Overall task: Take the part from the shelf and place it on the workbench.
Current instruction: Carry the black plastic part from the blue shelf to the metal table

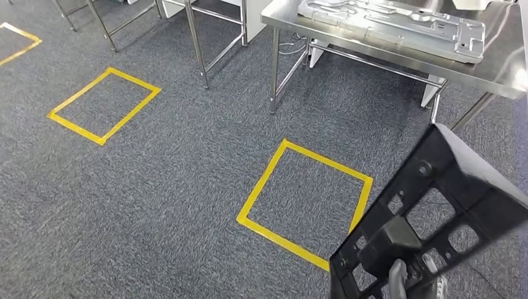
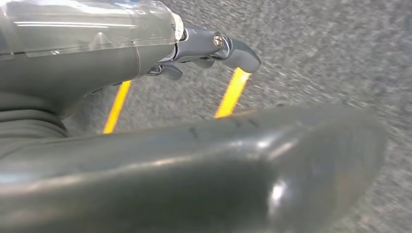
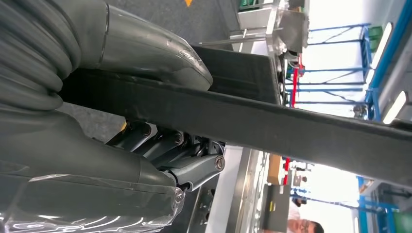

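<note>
Ahead of us a steel workbench (image 1: pixel 498 78) stands on grey carpet (image 1: pixel 155 187), with a flat light-grey metal panel (image 1: pixel 398 28) lying on its top; further steel frames (image 1: pixel 205 37) stand to its left. Yellow tape squares (image 1: pixel 305 199) mark the carpet, the nearest between us and the bench legs. We carry the black part (image 1: pixel 448 199), a flat frame pierced with openings, tilted low on the right of the head view, apart from the bench. Our right hand (image 3: pixel 121 126) grips it: the thick thumb lies over one face of its edge and the darker fingers (image 3: pixel 194 165) curl under the other. The part's lower end is cut off by the picture's edge. Our left hand (image 2: pixel 194 53) hangs over the carpet with fingers curled in and nothing visible in them; a blurred dark shape hides much of that view.
</note>
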Motion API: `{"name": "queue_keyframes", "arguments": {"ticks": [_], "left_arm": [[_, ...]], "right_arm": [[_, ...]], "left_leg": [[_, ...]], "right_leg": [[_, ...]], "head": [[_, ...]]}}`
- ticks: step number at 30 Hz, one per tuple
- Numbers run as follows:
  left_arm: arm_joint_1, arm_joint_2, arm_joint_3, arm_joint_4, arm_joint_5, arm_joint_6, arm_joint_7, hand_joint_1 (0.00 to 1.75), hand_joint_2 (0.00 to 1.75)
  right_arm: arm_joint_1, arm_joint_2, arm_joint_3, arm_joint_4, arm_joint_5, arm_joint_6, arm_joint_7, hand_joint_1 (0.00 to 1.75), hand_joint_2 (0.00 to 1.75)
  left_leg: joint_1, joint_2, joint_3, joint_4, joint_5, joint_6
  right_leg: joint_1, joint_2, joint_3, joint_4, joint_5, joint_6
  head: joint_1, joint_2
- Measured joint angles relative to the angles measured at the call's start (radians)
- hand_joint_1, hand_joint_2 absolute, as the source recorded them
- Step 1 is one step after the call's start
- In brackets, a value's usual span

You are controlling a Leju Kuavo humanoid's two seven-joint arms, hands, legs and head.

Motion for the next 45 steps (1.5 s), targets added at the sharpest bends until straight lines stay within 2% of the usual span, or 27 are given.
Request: {"name": "queue_keyframes", "arguments": {"ticks": [1, 2, 3, 5, 6, 9, 11, 12, 14, 16, 17, 20, 21, 22, 24, 26, 27, 29, 31, 32, 34, 36, 38, 40, 42, 44, 45], "left_arm": [[-0.004, -0.009, 0.001, 0.0, 0.0, 0.0, -0.001, 0.0, 0.0], [-0.008, -0.017, 0.002, 0.0, -0.001, 0.0, -0.001, 0.0, 0.0], [-0.011, -0.021, 0.002, 0.0, -0.003, -0.001, -0.001, 0.0, 0.0], [-0.014, -0.028, 0.002, 0.001, -0.008, -0.007, 0.0, 0.0, 0.0], [-0.017, -0.03, 0.002, 0.002, -0.01, -0.011, 0.0, 0.0, 0.0], [-0.029, -0.032, 0.002, 0.002, -0.016, -0.022, -0.001, 0.0, 0.0], [-0.035, -0.033, 0.002, 0.002, -0.019, -0.026, -0.002, 0.0, 0.0], [-0.035, -0.032, 0.002, 0.002, -0.02, -0.027, -0.002, 0.0, 0.0], [-0.035, -0.032, 0.002, 0.002, -0.021, -0.029, -0.002, 0.0, 0.0], [-0.03, -0.033, 0.002, 0.002, -0.021, -0.03, -0.002, 0.0, 0.0], [-0.026, -0.033, 0.002, 0.002, -0.021, -0.03, -0.003, 0.0, 0.0], [-0.012, -0.03, 0.002, 0.004, -0.022, -0.03, -0.003, 0.0, 0.0], [-0.009, -0.029, 0.002, 0.005, -0.022, -0.029, -0.003, 0.0, 0.0], [-0.009, -0.029, 0.002, 0.006, -0.022, -0.029, -0.003, 0.0, 0.0], [-0.013, -0.031, 0.002, 0.006, -0.022, -0.03, -0.002, 0.0, 0.0], [-0.019, -0.033, 0.002, 0.006, -0.024, -0.033, 0.001, 0.0, 0.0], [-0.021, -0.033, 0.002, 0.006, -0.024, -0.035, 0.004, 0.0, 0.0], [-0.025, -0.035, 0.002, 0.006, -0.027, -0.038, 0.01, 0.0, 0.0], [-0.027, -0.037, 0.002, 0.006, -0.029, -0.041, 0.016, 0.0, 0.0], [-0.027, -0.039, 0.002, 0.006, -0.03, -0.043, 0.02, 0.0, 0.0], [-0.028, -0.041, 0.002, 0.006, -0.031, -0.044, 0.028, 0.0, 0.0], [-0.032, -0.041, 0.002, 0.006, -0.032, -0.045, 0.034, 0.0, 0.0], [-0.039, -0.041, 0.001, 0.006, -0.033, -0.046, 0.039, 0.0, 0.0], [-0.045, -0.041, 0.001, 0.006, -0.033, -0.047, 0.039, 0.0, 0.0], [-0.048, -0.041, 0.001, 0.006, -0.033, -0.049, 0.039, 0.0, 0.0], [-0.047, -0.041, 0.001, 0.006, -0.033, -0.052, 0.04, 0.0, 0.0], [-0.045, -0.041, 0.001, 0.006, -0.034, -0.053, 0.041, 0.0, 0.0]], "right_arm": [[-0.015, -0.008, 0.011, 0.009, 0.007, -0.014, 0.008, 1.75, 1.75], [-0.025, -0.013, 0.02, 0.016, 0.013, -0.028, 0.013, 1.75, 1.75], [-0.029, -0.018, 0.027, 0.021, 0.017, -0.04, 0.015, 1.75, 1.75], [-0.037, -0.029, 0.038, 0.028, 0.027, -0.063, 0.02, 1.75, 1.75], [-0.041, -0.036, 0.041, 0.029, 0.034, -0.076, 0.023, 1.75, 1.75], [-0.054, -0.055, 0.044, 0.02, 0.052, -0.106, 0.033, 1.75, 1.75], [-0.062, -0.065, 0.044, 0.012, 0.064, -0.114, 0.038, 1.75, 1.75], [-0.065, -0.069, 0.044, 0.008, 0.07, -0.117, 0.04, 1.75, 1.75], [-0.069, -0.08, 0.044, 0.001, 0.077, -0.117, 0.044, 1.75, 1.75], [-0.072, -0.091, 0.044, -0.008, 0.071, -0.107, 0.045, 1.75, 1.75], [-0.075, -0.095, 0.044, -0.012, 0.065, -0.099, 0.046, 1.75, 1.75], [-0.087, -0.101, 0.044, -0.02, 0.052, -0.082, 0.045, 1.75, 1.75], [-0.091, -0.101, 0.044, -0.022, 0.051, -0.079, 0.045, 1.75, 1.75], [-0.094, -0.102, 0.044, -0.025, 0.051, -0.078, 0.045, 1.75, 1.75], [-0.097, -0.104, 0.043, -0.034, 0.052, -0.077, 0.046, 1.75, 1.75], [-0.104, -0.107, 0.042, -0.039, 0.064, -0.078, 0.053, 1.75, 1.75], [-0.108, -0.107, 0.042, -0.04, 0.077, -0.081, 0.06, 1.75, 1.75], [-0.113, -0.108, 0.04, -0.041, 0.109, -0.089, 0.081, 1.75, 1.75], [-0.116, -0.108, 0.033, -0.041, 0.135, -0.094, 0.104, 1.75, 1.75], [-0.118, -0.108, 0.03, -0.041, 0.145, -0.095, 0.115, 1.75, 1.75], [-0.125, -0.108, 0.024, -0.041, 0.165, -0.093, 0.131, 1.75, 1.75], [-0.139, -0.107, 0.016, -0.043, 0.185, -0.083, 0.148, 1.75, 1.75], [-0.163, -0.107, 0.006, -0.05, 0.199, -0.067, 0.166, 1.75, 1.75], [-0.192, -0.107, -0.005, -0.056, 0.203, -0.046, 0.184, 1.75, 1.75], [-0.226, -0.108, -0.015, -0.057, 0.203, -0.023, 0.209, 1.75, 1.75], [-0.265, -0.11, -0.026, -0.054, 0.202, -0.001, 0.237, 1.75, 1.75], [-0.283, -0.112, -0.031, -0.051, 0.201, 0.008, 0.25, 1.75, 1.75]], "left_leg": [[0.002, 0.0, 0.02, 0.0, -0.014, -0.003], [0.003, 0.0, 0.04, 0.0, -0.029, -0.006], [0.004, -0.001, 0.059, 0.001, -0.045, -0.01], [0.004, -0.001, 0.087, 0.0, -0.076, -0.024], [0.003, 0.0, 0.1, 0.001, -0.086, -0.033], [0.008, 0.003, 0.098, 0.053, -0.077, -0.054], [0.01, 0.003, 0.024, 0.175, -0.071, -0.058], [0.009, 0.003, -0.027, 0.245, -0.086, -0.058], [0.007, 0.003, -0.122, 0.331, -0.158, -0.056], [0.003, 0.002, -0.175, 0.318, -0.205, -0.047], [0.0, -0.003, -0.186, 0.277, -0.182, -0.04], [-0.015, -0.051, -0.195, 0.13, 0.03, -0.015], [-0.021, -0.059, -0.193, 0.103, 0.075, -0.009], [-0.025, -0.056, -0.186, 0.09, 0.085, -0.005], [-0.023, -0.035, -0.153, 0.059, 0.078, 0.004], [-0.017, -0.021, -0.111, 0.029, 0.068, 0.013], [-0.016, -0.015, -0.092, 0.02, 0.06, 0.014], [-0.012, -0.008, -0.058, 0.013, 0.037, 0.014], [-0.006, -0.004, -0.02, 0.012, 0.007, 0.008], [-0.002, -0.003, 0.0, 0.012, -0.008, 0.004], [0.002, -0.001, 0.036, 0.015, -0.04, -0.005], [0.001, 0.002, 0.056, 0.012, -0.065, -0.019], [0.0, 0.003, 0.066, 0.02, -0.067, -0.034], [0.004, 0.004, 0.048, 0.08, -0.05, -0.043], [0.007, 0.004, -0.024, 0.196, -0.058, -0.049], [0.007, 0.004, -0.117, 0.304, -0.119, -0.052], [0.007, 0.004, -0.153, 0.327, -0.15, -0.052]], "right_leg": [[-0.003, -0.002, -0.011, -0.028, 0.012, 0.004], [-0.006, -0.006, -0.012, -0.076, 0.055, 0.006], [-0.008, -0.011, -0.011, -0.13, 0.123, 0.007], [-0.004, -0.018, -0.007, -0.196, 0.217, -0.004], [-0.001, -0.017, -0.006, -0.203, 0.232, -0.013], [0.002, -0.005, 0.022, -0.205, 0.202, -0.042], [0.003, -0.002, 0.049, -0.213, 0.184, -0.056], [0.005, -0.001, 0.063, -0.216, 0.173, -0.061], [0.009, 0.004, 0.092, -0.218, 0.149, -0.065], [0.014, 0.015, 0.128, -0.219, 0.121, -0.066], [0.016, 0.022, 0.148, -0.219, 0.107, -0.066], [0.015, 0.048, 0.183, -0.222, 0.07, -0.06], [0.012, 0.059, 0.189, -0.224, 0.066, -0.055], [0.011, 0.068, 0.191, -0.224, 0.07, -0.048], [0.009, 0.062, 0.179, -0.192, 0.095, -0.036], [0.01, 0.028, 0.125, -0.104, 0.116, -0.023], [0.009, 0.012, 0.087, -0.054, 0.108, -0.016], [0.003, 0.002, 0.016, 0.008, 0.053, -0.004], [-0.003, -0.001, -0.021, -0.007, 0.018, 0.003], [-0.006, -0.004, -0.024, -0.047, 0.037, 0.005], [-0.009, -0.014, -0.015, -0.152, 0.15, 0.006], [-0.004, -0.02, -0.01, -0.207, 0.228, -0.005], [0.0, -0.013, 0.0, -0.212, 0.222, -0.023], [-0.001, -0.006, 0.024, -0.222, 0.21, -0.039], [0.0, -0.002, 0.05, -0.229, 0.193, -0.053], [0.002, 0.004, 0.074, -0.23, 0.17, -0.059], [0.004, 0.008, 0.09, -0.23, 0.157, -0.059]], "head": [[0.0, 0.0], [0.0, 0.0], [0.0, 0.0], [0.001, 0.0], [0.001, 0.0], [0.001, 0.0], [0.0, 0.0], [0.001, 0.0], [0.001, 0.0], [0.001, 0.0], [0.001, 0.0], [0.001, 0.0], [0.001, 0.0], [0.0, 0.0], [0.001, 0.0], [0.001, 0.0], [0.001, 0.0], [0.001, 0.0], [0.001, 0.0], [0.001, 0.0], [0.001, 0.0], [0.001, 0.0], [0.002, 0.0], [0.002, 0.0], [0.002, 0.0], [0.002, 0.0], [0.002, 0.0]]}}
